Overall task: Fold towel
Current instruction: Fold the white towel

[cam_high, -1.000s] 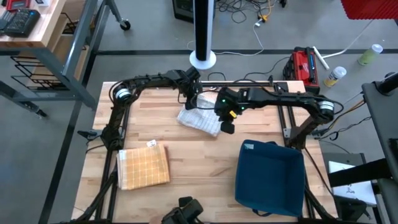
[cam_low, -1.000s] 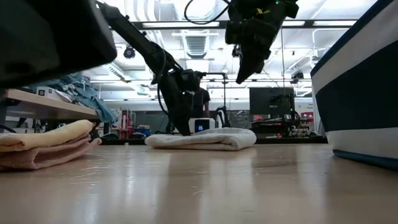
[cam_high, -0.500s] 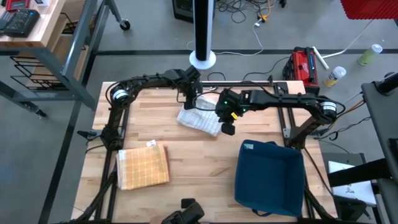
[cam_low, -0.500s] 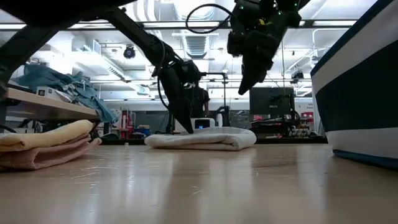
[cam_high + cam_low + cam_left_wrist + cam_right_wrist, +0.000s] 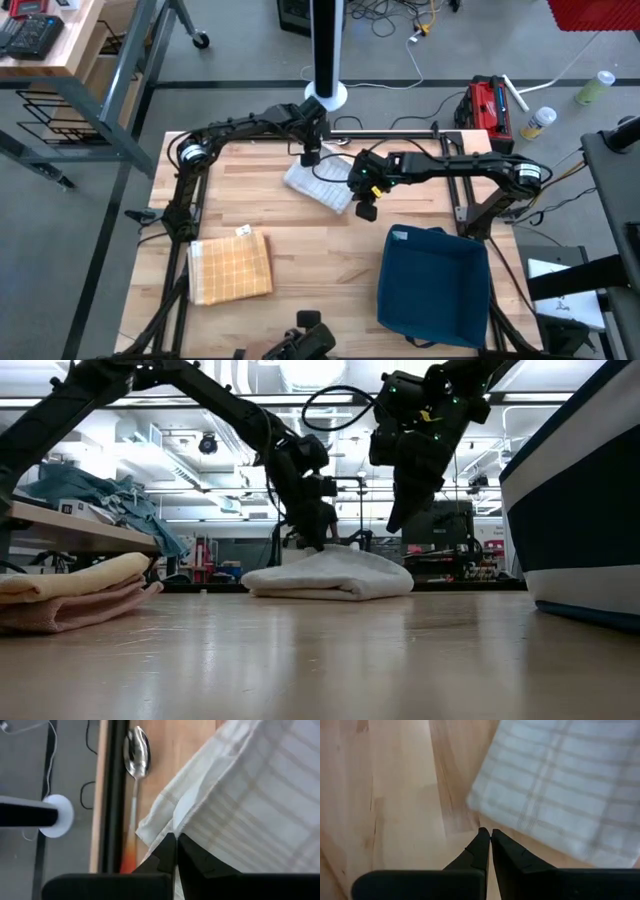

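A white checked towel [image 5: 320, 187] lies folded at the table's far middle, resting on its underside [image 5: 330, 592]. My left gripper [image 5: 311, 157] is at the towel's far edge and is shut on the cloth. My right gripper [image 5: 366, 211] hangs shut just off the towel's right near side, clear of the table; in the low view my right gripper [image 5: 393, 525] is above and beside the towel. The right wrist view shows the towel [image 5: 560, 785] beyond its shut fingertips. My left gripper pinches the towel's far edge [image 5: 167, 826] between its two fingers, close to a loose corner [image 5: 147, 826]; one layer or several, I cannot tell. The fingers slant down from above. The pinched part [image 5: 322, 550] is raised into a peak and the rest lies on the table.
A folded orange checked towel [image 5: 232, 267] lies near the left front. A dark blue bin [image 5: 435, 285] stands at the right front. A metal spoon [image 5: 136, 755] lies at the table's far edge beside the towel. Bare wood lies between the towels.
My left gripper has taken hold of the towel's far edge and risen, drawing that part up into a peak while the rest stays on the table. My right gripper has come down toward the table beside the towel, still shut.
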Available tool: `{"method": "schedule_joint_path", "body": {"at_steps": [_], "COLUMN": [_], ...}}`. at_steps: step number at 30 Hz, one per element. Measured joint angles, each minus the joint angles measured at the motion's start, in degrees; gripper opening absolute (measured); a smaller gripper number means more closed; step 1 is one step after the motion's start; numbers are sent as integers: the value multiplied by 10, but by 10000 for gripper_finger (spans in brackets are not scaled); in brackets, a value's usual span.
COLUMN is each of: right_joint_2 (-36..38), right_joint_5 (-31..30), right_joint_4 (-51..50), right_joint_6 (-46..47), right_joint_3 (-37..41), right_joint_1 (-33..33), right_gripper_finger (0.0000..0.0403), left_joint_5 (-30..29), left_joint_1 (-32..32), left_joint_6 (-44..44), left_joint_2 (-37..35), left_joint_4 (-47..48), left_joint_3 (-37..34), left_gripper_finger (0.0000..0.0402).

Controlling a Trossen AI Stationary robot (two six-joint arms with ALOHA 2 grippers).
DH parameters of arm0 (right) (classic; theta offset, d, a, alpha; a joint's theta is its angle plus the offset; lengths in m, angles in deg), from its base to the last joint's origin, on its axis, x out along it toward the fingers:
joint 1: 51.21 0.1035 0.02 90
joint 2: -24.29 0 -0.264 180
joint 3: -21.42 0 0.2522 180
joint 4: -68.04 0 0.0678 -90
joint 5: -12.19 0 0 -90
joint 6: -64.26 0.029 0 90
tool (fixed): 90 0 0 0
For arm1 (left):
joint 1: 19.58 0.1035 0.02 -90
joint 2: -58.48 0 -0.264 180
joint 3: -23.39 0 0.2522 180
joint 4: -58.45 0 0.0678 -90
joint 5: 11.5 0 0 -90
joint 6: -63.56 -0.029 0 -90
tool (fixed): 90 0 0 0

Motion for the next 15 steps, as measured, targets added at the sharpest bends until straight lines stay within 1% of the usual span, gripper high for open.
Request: {"method": "schedule_joint_path", "body": {"at_steps": [4,10,12,14,15], "right_joint_2": [0,-20,-38,-57,-69], "right_joint_5": [0,-1,-3,-4,-4], "right_joint_4": [6,110,138,145,150], "right_joint_6": [5,52,60,68,71], "right_joint_3": [8,18,18,18,18], "right_joint_1": [0,0,0,0,0], "right_gripper_finger": [13,13,13,13,13], "left_joint_5": [-1,-4,-33,-76,-87], "left_joint_1": [0,0,0,-1,-1], "left_joint_6": [-7,-13,-8,-2,-2], "left_joint_2": [0,11,17,22,25], "left_joint_4": [-3,-26,-42,-65,-74], "left_joint_3": [23,22,21,21,21], "left_gripper_finger": [1,1,0,0,0]}}
